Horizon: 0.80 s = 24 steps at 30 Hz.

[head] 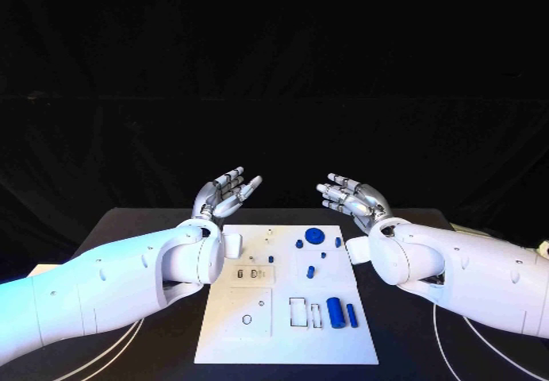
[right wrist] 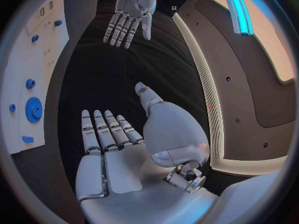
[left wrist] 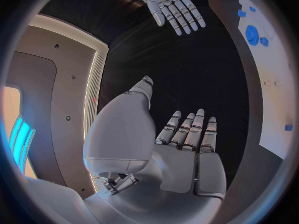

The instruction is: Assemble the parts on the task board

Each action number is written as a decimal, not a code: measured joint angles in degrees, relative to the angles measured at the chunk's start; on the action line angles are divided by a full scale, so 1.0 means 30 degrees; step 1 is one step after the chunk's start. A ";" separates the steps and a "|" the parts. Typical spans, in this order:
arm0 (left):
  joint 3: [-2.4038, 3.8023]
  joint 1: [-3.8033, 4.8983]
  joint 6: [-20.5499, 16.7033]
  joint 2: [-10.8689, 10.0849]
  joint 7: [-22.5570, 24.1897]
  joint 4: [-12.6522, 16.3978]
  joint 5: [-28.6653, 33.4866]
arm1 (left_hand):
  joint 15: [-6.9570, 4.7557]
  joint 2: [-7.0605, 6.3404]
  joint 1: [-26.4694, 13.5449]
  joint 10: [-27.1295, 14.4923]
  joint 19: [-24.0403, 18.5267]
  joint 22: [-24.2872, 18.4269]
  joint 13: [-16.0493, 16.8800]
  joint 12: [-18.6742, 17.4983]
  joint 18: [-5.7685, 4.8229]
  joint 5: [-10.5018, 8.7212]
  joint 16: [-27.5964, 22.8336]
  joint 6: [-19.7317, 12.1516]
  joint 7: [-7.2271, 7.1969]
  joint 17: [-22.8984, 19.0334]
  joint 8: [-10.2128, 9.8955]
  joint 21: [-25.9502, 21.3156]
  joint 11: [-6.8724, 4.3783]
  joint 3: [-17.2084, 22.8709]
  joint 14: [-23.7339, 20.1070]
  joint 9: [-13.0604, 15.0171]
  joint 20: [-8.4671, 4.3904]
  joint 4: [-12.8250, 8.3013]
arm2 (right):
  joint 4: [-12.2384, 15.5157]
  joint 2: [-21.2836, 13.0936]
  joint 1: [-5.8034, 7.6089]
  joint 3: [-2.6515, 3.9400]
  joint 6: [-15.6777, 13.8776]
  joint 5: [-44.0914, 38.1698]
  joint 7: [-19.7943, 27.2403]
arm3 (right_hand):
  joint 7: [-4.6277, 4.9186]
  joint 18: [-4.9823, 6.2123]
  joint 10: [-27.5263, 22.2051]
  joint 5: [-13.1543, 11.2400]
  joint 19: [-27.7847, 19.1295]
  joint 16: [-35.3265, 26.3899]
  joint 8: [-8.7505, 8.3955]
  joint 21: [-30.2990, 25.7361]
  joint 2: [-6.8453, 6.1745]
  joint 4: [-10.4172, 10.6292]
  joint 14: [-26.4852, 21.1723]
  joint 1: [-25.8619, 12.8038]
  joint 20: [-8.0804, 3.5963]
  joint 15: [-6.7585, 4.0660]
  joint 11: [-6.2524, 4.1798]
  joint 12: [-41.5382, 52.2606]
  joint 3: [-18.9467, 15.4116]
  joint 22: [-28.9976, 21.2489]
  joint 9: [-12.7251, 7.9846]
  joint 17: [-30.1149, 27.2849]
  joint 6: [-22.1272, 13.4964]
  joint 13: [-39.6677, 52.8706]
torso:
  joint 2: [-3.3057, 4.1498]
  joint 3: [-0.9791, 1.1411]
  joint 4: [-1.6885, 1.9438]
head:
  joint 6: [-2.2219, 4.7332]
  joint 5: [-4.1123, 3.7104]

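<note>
While both hands (head: 225,193) (head: 352,198) empty, fingers spread: white task board (head: 286,337) dotted with blue parts (head: 335,311).

Black table (head: 137,230) under white task board (head: 286,341)

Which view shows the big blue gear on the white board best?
The head view: the gear lies in full sight near the board's far edge. The left wrist view and right wrist view show it bent, near the rim.

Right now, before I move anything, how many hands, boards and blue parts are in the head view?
Hands: 2 (left hand, right hand)
Task board: 1
Blue parts: 8, as far as I can tell
Total: 11
</note>
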 measured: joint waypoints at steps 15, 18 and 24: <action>-0.0001 0.0035 0.1262 -0.1739 0.0322 0.1706 0.0307 | -0.1290 0.1342 0.1341 0.9713 0.9918 0.1383 0.0505 0.1552 0.1198 0.0000 0.2534 0.8281 0.1051 0.1107 0.1433 0.3362 -0.0796 0.0045 0.9156 0.0560 -0.0405 -0.1170 | -0.0671 -0.0776 0.1294 0.0032 0.2306 -0.6660 -0.1461 | 0.0913 0.1490 0.8653 -0.0222 0.7678 0.0903 0.0593 0.1955 0.0015 -0.1808 0.8996 0.2406 -0.0186 -0.0859 -0.0636 0.0716 0.0629 0.0649 0.0441 0.0408 0.8133 0.0323 | 0.0789 -0.0161 0.0434 | 0.0044 -0.0659; -0.0024 0.0007 0.1577 -0.2140 0.0395 0.2625 0.0394 | -0.1608 0.1457 0.1456 1.0761 1.1147 0.1497 0.0528 0.1658 0.1202 0.0000 0.2834 0.9182 0.1328 0.1341 0.1549 0.3800 -0.1039 -0.0027 1.0390 0.0559 -0.0640 -0.1404 | -0.0488 -0.0885 0.1353 0.0012 0.2295 -0.8855 -0.1677 | 0.1182 0.1774 0.9727 -0.0223 0.8796 0.0983 0.0593 0.2319 0.0005 -0.2041 1.0298 0.2566 -0.0423 -0.1145 -0.0835 0.0716 0.0863 0.0683 0.0472 0.0445 0.9295 0.0337 | 0.1121 -0.0183 0.0536 | 0.0141 -0.0771; 0.0112 0.0056 0.2159 -0.2923 0.0354 0.3705 0.0798 | -0.1944 0.1661 0.1660 1.2126 1.2790 0.1476 0.0528 0.1471 0.1202 0.0000 0.2734 1.0411 0.1265 0.1650 0.1469 0.4139 -0.1310 -0.0290 1.1758 0.0525 -0.0910 -0.1996 | -0.0661 -0.1142 0.2018 0.0128 0.2351 -1.2727 -0.2374 | 0.1386 0.1773 1.1465 -0.0343 1.0679 0.1353 0.0592 0.3052 -0.0088 -0.2450 1.2606 0.2658 -0.1011 -0.1760 -0.1248 0.0715 0.1296 0.0838 0.0521 0.0622 1.0824 0.0374 | 0.1756 -0.0278 0.0837 | 0.0273 -0.1172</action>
